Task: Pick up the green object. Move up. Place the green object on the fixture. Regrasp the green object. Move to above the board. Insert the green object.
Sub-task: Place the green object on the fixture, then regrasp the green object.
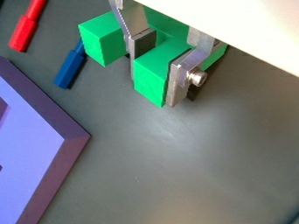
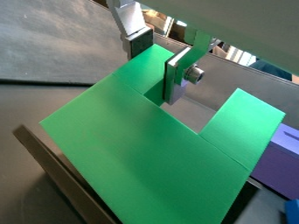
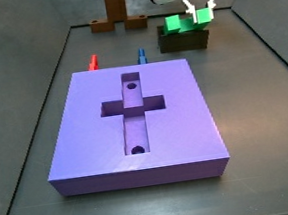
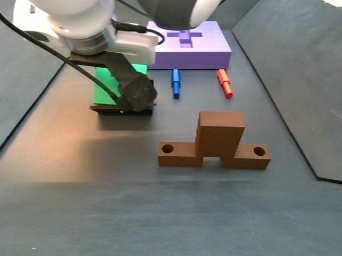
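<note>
One pincer (image 1: 158,59) grips the one green object (image 3: 180,22) resting on the one fixture (image 3: 185,40); one purple board (image 3: 135,119) lies nearer.

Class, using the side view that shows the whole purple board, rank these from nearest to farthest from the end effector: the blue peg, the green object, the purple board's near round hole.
1. The green object: on the fixture, directly at the end effector.
2. The blue peg: on the floor, by the board's far edge.
3. The near round hole: at the board's front end.

matt green object (image 1: 152,77), silver metal fingers (image 1: 180,80)
</note>
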